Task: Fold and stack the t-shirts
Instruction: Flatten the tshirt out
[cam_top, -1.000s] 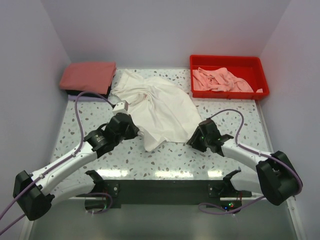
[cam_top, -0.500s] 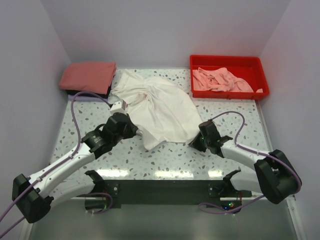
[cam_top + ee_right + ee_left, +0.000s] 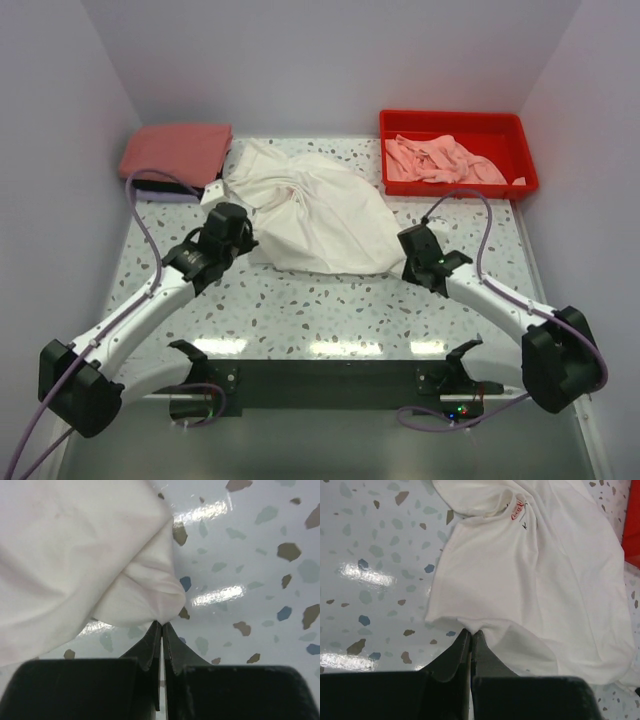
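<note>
White t-shirt [image 3: 315,215] lies crumpled but spread out in the upper middle of your top view, on a speckled terrazzo counter [image 3: 330,315] that gives glossy reflections. Plain pale lavender walls [image 3: 330,60] close it in on three sides. At the upper right, a red tray [image 3: 525,128] holds loose pink t-shirts [image 3: 440,162]. At the upper left, a folded salmon-red t-shirt [image 3: 175,152] sits on a black t-shirt [image 3: 185,184].

Your left fingers [image 3: 465,639] are clenched tight with no gap between them. They pinch the white t-shirt's near edge at its lower left corner, well above the counter. Your right fingers [image 3: 156,630] are squeezed together the same way, biting a bunched fold of the same shirt at its lower right corner.

Compared with a second ago, both arms have travelled toward the top of the frame. The tongue of white cloth that hung down toward the lower middle is gone. The shirt's bottom edge now runs nearly straight between your two grips, and the shirt looks wider and flatter. The tray and the folded stack have not moved.
</note>
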Available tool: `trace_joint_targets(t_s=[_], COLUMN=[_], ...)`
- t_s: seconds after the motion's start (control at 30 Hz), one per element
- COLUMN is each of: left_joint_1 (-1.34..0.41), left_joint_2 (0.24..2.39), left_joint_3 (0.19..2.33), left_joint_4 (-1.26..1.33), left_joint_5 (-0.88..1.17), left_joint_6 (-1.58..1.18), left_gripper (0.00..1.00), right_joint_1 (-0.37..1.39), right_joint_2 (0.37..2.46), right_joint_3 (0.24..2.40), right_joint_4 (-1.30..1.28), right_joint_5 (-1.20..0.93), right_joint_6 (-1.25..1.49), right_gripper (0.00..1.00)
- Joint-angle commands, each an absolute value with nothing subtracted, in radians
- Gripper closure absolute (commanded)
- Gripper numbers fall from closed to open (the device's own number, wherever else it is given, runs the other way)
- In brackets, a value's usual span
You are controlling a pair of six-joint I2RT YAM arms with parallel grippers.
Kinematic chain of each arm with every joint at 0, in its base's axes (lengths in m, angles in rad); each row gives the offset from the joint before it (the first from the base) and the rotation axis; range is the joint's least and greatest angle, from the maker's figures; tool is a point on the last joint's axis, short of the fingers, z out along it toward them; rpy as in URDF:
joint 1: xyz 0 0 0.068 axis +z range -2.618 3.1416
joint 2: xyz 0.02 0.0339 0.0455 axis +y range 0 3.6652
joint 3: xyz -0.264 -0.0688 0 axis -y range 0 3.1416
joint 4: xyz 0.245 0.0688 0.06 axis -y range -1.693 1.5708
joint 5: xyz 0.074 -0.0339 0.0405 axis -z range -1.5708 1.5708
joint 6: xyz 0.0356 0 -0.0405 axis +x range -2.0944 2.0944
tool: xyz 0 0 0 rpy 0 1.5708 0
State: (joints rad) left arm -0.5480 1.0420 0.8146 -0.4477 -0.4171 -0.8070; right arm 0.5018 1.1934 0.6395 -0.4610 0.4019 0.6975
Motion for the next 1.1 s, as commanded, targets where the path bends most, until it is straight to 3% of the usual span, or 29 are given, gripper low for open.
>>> trace_joint_targets(t_s=[0.0,0.17,0.23,0.37,0.77,1.07], left_joint_1=[-0.477,-0.399,-0.387,-0.38,-0.38,-0.382], left_joint_2=[1.089,1.104,1.094,1.063,0.937,0.888], left_joint_3=[0.94,1.069,1.136,1.27,1.698,2.044], left_joint_4=[-0.379,-0.391,-0.393,-0.382,-0.364,-0.387], left_joint_5=[-0.456,-0.486,-0.525,-0.56,-0.732,-0.573], left_joint_6=[-0.758,-0.733,-0.738,-0.671,-0.45,-0.371], left_gripper=[1.0,1.0,1.0,1.0,1.0,1.0], right_joint_1=[0.495,0.477,0.468,0.465,0.453,0.453], right_joint_2=[1.262,1.304,1.263,1.186,1.074,0.979], right_joint_3=[0.765,0.975,1.017,1.135,1.609,1.949], right_joint_4=[-0.495,-0.523,-0.456,-0.33,-0.435,-0.59], right_joint_5=[0.566,0.819,0.821,0.717,0.568,0.297], right_joint_6=[0.588,0.419,0.333,0.137,-0.146,-0.147], right_gripper=[1.0,1.0,1.0,1.0,1.0,1.0])
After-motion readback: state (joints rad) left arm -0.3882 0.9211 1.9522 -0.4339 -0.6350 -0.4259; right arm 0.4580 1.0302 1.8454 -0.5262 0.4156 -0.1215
